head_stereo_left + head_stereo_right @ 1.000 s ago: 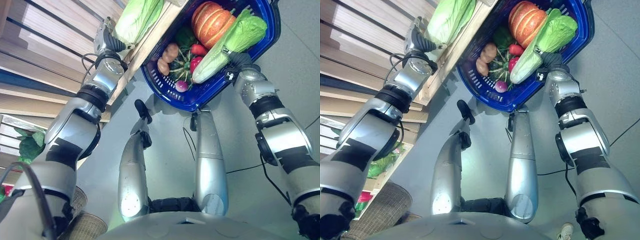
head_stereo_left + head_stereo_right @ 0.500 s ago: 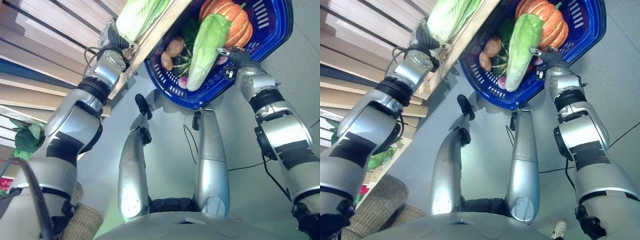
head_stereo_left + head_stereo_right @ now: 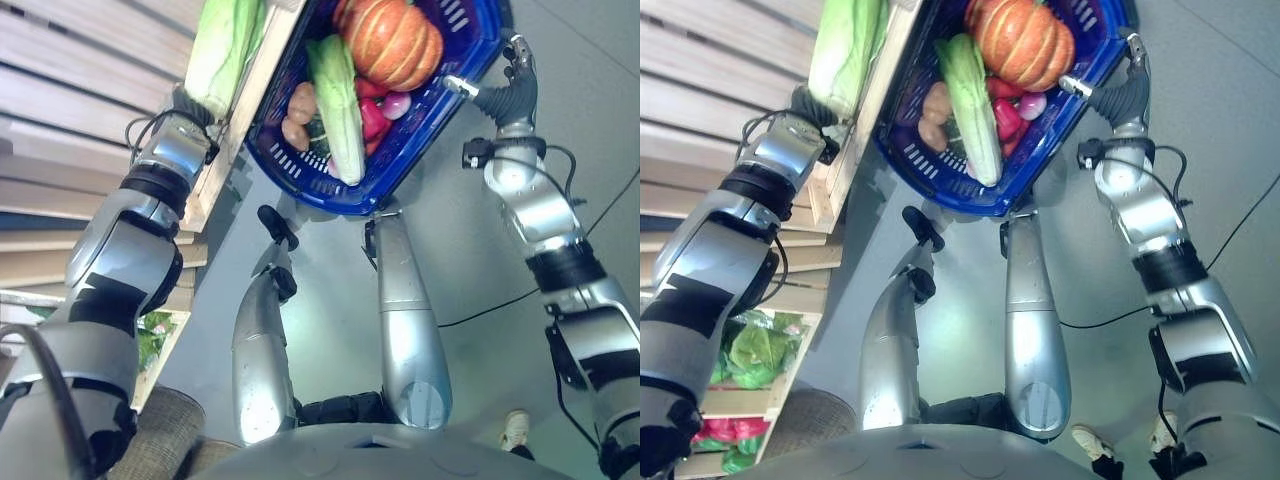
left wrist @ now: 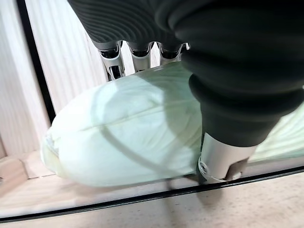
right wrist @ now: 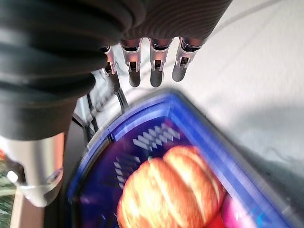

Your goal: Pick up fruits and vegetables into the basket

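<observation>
Our left hand (image 4: 142,52) wrapped round the shelf cabbage (image 4: 123,130)

Right hand (image 5: 152,61) hangs empty, fingers straight, above the basket (image 3: 420,130) — not heaped, so another cabbage could fit in.

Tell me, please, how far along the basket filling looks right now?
Done: the blue basket already holds a pumpkin, a cabbage, potatoes and red vegetables. In hand: the left hand grips another cabbage on the wooden shelf. Left: lifting it into the basket; the right hand hangs open above the basket.
</observation>
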Robot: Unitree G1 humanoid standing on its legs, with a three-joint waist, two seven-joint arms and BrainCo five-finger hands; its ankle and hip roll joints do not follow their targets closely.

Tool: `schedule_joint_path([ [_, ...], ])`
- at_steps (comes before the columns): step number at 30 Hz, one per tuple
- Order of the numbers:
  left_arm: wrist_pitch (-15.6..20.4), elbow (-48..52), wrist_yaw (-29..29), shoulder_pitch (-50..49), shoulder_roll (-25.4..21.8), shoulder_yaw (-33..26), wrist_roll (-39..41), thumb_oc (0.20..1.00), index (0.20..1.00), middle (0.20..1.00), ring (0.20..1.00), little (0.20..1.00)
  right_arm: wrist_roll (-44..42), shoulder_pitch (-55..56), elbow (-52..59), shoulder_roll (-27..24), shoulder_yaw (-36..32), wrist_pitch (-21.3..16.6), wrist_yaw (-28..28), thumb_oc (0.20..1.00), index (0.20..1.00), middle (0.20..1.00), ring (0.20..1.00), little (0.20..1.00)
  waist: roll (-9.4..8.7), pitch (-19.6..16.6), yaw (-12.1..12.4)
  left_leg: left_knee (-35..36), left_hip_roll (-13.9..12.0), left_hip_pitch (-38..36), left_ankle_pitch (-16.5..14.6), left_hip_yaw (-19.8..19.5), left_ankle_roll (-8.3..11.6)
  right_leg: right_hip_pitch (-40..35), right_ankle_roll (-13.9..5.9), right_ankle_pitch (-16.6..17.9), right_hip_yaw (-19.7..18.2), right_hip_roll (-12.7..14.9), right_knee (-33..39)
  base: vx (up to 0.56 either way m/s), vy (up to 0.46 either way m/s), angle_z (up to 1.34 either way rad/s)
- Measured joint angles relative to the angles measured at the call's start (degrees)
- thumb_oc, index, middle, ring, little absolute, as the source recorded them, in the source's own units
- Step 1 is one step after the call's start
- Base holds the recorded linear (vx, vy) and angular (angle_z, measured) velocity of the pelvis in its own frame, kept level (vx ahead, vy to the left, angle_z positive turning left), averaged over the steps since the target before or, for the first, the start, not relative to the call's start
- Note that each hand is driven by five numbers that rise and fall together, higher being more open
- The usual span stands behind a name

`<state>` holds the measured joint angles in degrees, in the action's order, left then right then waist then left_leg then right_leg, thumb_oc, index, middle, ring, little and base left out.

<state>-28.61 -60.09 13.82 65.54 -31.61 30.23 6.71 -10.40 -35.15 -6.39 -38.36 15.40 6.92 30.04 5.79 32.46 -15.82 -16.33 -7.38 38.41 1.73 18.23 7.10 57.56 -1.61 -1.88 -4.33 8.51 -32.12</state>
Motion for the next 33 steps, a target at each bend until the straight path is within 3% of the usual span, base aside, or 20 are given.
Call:
schedule_joint_path([
  [8, 5.01, 0.14, 4.99, -7.31, 0.56, -3.27, -0.02, 0.2, 0.2, 0.2, 0.2, 0.2, 6.69, 6.58, 10.06, -1.36, -5.73, -8.05, -0.68, 1.0, 1.0, 1.0, 1.0, 1.0, 0.0, 0.0, -1.65, 0.79, 0.4, -3.11, -0.03, 0.97, 0.17, -1.61, -0.59, -0.53, -1.49, -0.34, -0.22, 0.02, 0.066, -0.06],
  [13, 10.13, 1.15, 8.73, -11.81, 2.33, -5.5, 1.03, 0.2, 0.2, 0.2, 0.2, 0.2, 7.59, 5.87, 14.91, -1.92, -5.62, -10.52, -7.37, 1.0, 1.0, 1.0, 1.0, 1.0, 0.0, 0.0, -1.26, 1.18, 0.45, -5.47, 0.0, 0.93, 0.22, -4.06, -0.57, -0.53, -1.18, -0.27, -0.4, 0.0, 0.002, 0.02],
  [16, 13.21, 4.57, 11.68, -14.66, 3.42, -7.48, 3.16, 0.2, 0.2, 0.2, 0.2, 0.2, 5.35, 5.22, 16.2, -2.31, -4.51, -9.61, -15.93, 1.0, 1.0, 1.0, 1.0, 1.0, 0.0, 0.0, 0.03, 1.2, 0.44, -6.79, 0.02, 0.52, 0.24, -5.72, -0.25, -0.44, -0.7, -0.08, -0.4, -0.03, -0.063, 0.08],
  [18, 17.12, 9.05, 14.06, -17.59, 4.26, -8.85, 4.75, 0.2, 0.2, 0.2, 0.2, 0.2, -2.53, 5.41, 16.36, -2.43, -2.56, -7.21, -22.98, 1.0, 1.0, 1.0, 1.0, 1.0, 0.0, 0.0, 0.96, 1.12, 0.35, -7.84, 0.19, -0.87, 0.38, -7.7, -0.18, -0.91, 0.63, 0.28, -0.49, -0.05, -0.136, 0.22],
  [22, 25.02, 17.29, 17.56, -20.92, 6.14, -9.95, 5.09, 0.2, 0.2, 0.2, 0.2, 0.2, -12.07, 5.97, 16.59, 1.04, -0.07, -5.47, -28.97, 1.0, 1.0, 1.0, 1.0, 1.0, -0.04, 0.03, 3.62, 0.51, 0.14, -8.81, 0.51, -3.47, 0.59, -10.43, -0.08, -1.91, 3.05, 0.87, -0.9, -0.11, -0.135, 0.26],
  [28, 34.2, 25.33, 21.45, -24.81, 6.92, -10.47, 4.26, 0.2, 0.2, 0.2, 0.2, 0.2, -17.96, 5.56, 16.94, 7.9, 1.58, -5.32, -29.82, 1.0, 1.0, 1.0, 1.0, 1.0, -0.11, 0.07, 6.44, 0.57, -0.76, -10.67, 0.92, -6.02, 0.86, -14.85, 0.31, -1.68, 6.04, 0.76, 0.85, -0.03, -0.111, 0.15],
  [33, 38.29, 34.29, 23.14, -26.86, 6.7, -11.0, -0.78, 0.2, 0.2, 0.2, 0.2, 0.2, -25.27, 4.57, 17.24, 14.73, 2.02, -6.11, -26.75, 1.0, 1.0, 1.0, 1.0, 1.0, -0.44, 0.05, 9.83, -0.4, -1.75, -12.34, 0.8, -9.04, 1.07, -20.28, 0.96, -1.7, 9.97, 0.78, 2.1, -0.01, -0.158, 0.28],
])
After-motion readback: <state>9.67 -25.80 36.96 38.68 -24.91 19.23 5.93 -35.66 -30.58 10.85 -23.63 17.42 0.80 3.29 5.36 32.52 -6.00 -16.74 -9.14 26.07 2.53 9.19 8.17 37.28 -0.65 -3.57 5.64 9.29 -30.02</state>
